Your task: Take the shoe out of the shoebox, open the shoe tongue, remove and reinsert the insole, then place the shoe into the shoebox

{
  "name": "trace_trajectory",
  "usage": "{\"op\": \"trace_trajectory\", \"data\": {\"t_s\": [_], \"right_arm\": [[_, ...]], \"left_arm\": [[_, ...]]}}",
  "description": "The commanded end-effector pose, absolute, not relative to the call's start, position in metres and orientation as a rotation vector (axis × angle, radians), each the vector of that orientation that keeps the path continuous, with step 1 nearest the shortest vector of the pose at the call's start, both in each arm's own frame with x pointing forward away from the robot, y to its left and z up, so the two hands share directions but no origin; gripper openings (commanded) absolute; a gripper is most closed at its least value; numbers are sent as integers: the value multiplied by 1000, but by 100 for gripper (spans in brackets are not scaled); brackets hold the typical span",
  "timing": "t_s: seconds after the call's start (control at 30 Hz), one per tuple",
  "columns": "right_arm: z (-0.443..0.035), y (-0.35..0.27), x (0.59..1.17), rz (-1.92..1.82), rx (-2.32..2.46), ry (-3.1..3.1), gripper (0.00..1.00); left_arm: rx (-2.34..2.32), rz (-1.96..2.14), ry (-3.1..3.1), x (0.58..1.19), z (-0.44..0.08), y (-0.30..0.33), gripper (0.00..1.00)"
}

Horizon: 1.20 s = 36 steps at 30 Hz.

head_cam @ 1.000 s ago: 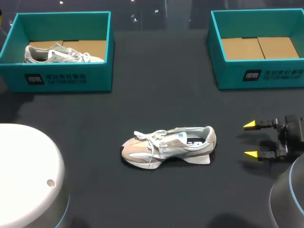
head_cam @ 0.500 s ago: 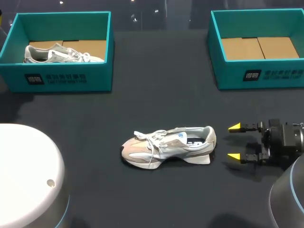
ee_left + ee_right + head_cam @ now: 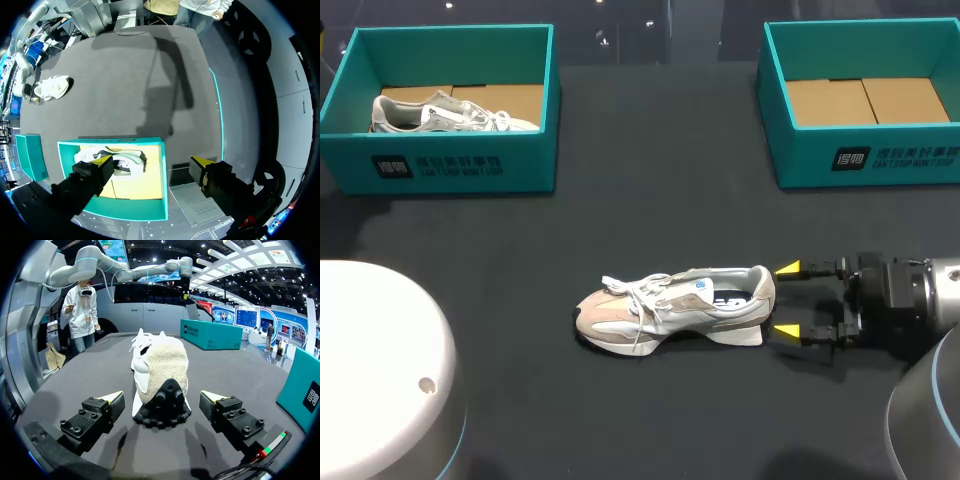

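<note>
A beige and white sneaker (image 3: 670, 305) stands on its sole in the middle of the black table, toe to the left. My right gripper (image 3: 786, 299) is open just behind its heel, yellow tips level with it, not touching. The right wrist view has the heel (image 3: 160, 375) right ahead of the open right gripper (image 3: 162, 397). My left gripper (image 3: 152, 160) hangs open high above the left teal shoebox (image 3: 112, 212), which holds a second sneaker (image 3: 112, 161). It is out of the head view.
The left shoebox (image 3: 450, 165) with the second sneaker (image 3: 448, 112) stands at the back left. An empty teal shoebox (image 3: 880, 160) with a cardboard floor stands at the back right. My left arm's white base (image 3: 380, 370) fills the near left corner.
My right gripper has slid left across the table, from well right of the sneaker to just behind its heel, still open. The sneaker has not moved.
</note>
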State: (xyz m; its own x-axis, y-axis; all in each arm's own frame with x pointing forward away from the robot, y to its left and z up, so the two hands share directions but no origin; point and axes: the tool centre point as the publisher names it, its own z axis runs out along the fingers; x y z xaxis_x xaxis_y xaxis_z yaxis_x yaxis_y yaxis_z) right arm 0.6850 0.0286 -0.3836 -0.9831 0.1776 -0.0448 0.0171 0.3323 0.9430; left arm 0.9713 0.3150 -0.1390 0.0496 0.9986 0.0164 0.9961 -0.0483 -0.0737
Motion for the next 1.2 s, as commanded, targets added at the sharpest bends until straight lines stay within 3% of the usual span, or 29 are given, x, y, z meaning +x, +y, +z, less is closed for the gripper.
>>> {"op": "trace_trajectory", "data": {"t_s": [0.03,1.2], "right_arm": [[-390,39,691,1738,159,2446,100],[-407,83,690,1752,105,2555,100]], "left_arm": [[-2228,57,-2119,971,-139,315,100],[-2228,57,-2119,971,-139,315,100]]}}
